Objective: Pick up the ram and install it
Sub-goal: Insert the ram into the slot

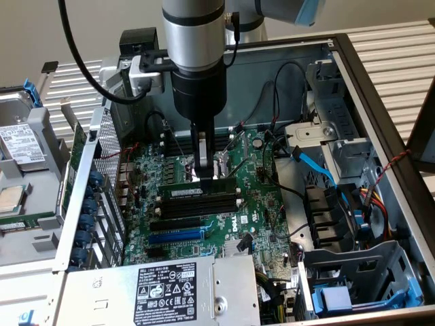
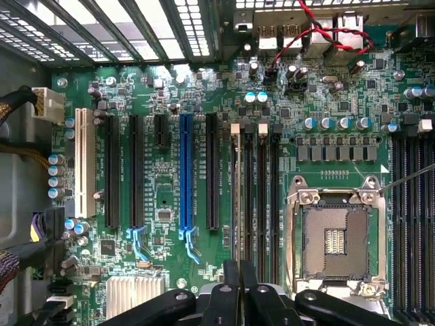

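One long, thin dark-green ram stick with a pale label strip [image 1: 194, 192] stands on edge along the bank of black memory slots with white end clips [image 1: 200, 207], on the bank's 9 o'clock side in the wrist view. Which slot it occupies, and whether it is pressed fully home, cannot be told.

Directly over it hangs the arm's dark two-fingered gripper [image 1: 204, 173], fingers drawn together, tips at the stick's upper edge. Whether they pinch that edge or only meet above it is unclear.

In the wrist view the gripper [image 2: 239, 272] lines up with the ram [image 2: 236, 190], which runs between a long blue expansion slot [image 2: 185, 170] and the square metal processor socket [image 2: 336, 238].

All sit on the green motherboard [image 1: 262, 200] inside an open grey metal case [image 1: 353, 88]. In the exterior view the blue expansion slot [image 1: 175, 237] lies at 6 o'clock from the ram, a silver power supply box [image 1: 231, 285] is farther that way, and a labelled hard drive [image 1: 20, 142] is at 9 o'clock.
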Controlling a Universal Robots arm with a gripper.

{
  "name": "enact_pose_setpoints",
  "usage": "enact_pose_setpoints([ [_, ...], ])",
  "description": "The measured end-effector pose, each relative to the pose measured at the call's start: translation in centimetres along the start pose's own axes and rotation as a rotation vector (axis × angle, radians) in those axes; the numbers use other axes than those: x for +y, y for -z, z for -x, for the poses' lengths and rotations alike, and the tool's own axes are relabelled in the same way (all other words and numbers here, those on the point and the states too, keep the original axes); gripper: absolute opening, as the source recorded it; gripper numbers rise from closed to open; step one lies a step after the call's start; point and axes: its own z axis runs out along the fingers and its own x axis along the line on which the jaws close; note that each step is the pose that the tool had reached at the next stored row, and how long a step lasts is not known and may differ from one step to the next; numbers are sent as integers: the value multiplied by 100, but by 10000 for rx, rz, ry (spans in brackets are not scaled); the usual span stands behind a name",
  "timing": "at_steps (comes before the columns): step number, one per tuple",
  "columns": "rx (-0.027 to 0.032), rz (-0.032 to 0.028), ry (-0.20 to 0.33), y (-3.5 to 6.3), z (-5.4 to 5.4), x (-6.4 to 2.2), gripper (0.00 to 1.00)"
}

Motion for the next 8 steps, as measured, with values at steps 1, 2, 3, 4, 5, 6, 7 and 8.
enact_pose_setpoints([
  [1, 1, 0, -1, 0, 0, 0, 13],
  [2, 1, 0, -1, 0, 0, 1, 13],
  [3, 1, -1, -2, 0, 0, 1, 13],
  [4, 0, -1, -1, -1, 0, 1, 13],
  [5, -2, -2, 2, -4, 1, 0, 13],
  [6, -4, 3, 4, -8, 2, -1, 13],
  [7, -1, 8, 4, -9, 2, 0, 13],
  [8, 0, 15, 4, -11, 2, 0, 13],
])
